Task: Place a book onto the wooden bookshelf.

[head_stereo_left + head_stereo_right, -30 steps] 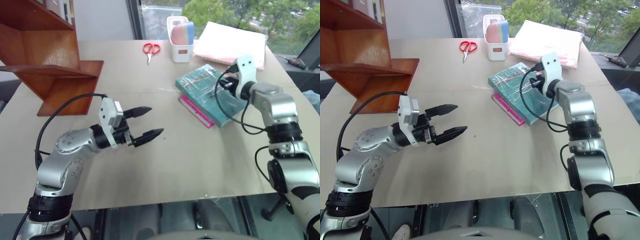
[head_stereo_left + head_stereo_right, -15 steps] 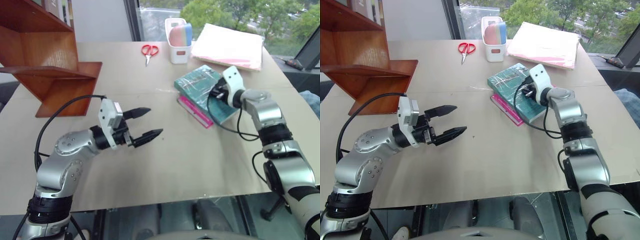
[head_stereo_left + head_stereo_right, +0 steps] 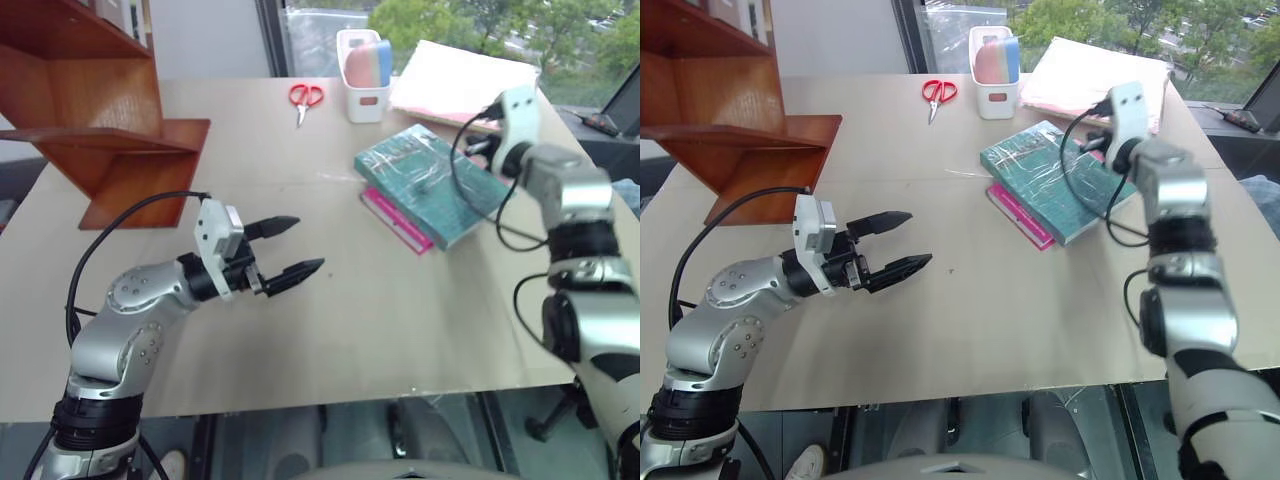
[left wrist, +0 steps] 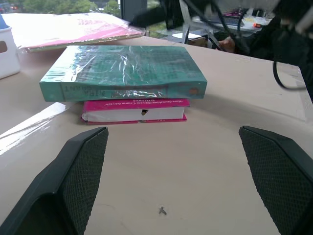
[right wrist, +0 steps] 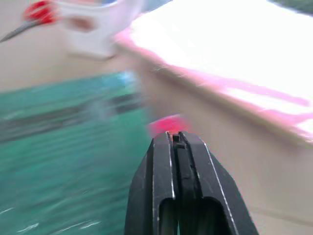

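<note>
Evidently stiff and glossy-slick, the book [image 3: 431, 182] atop the pink book [image 3: 396, 222] is best pinched at its overhanging edge; right claw [image 5: 177, 147] pressed together, left claw [image 3: 285, 248] spread.

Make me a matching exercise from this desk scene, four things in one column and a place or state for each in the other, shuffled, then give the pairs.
Things:
1. teal-green book
2. pink book
3. red scissors
4. right gripper

Places or states:
A. fingers shut, holding nothing
B. lying under another book
C. on the table beside the white holder
D. on top of the stack, plastic-wrapped

Pairs: 1-D, 2-B, 3-C, 4-A
</note>
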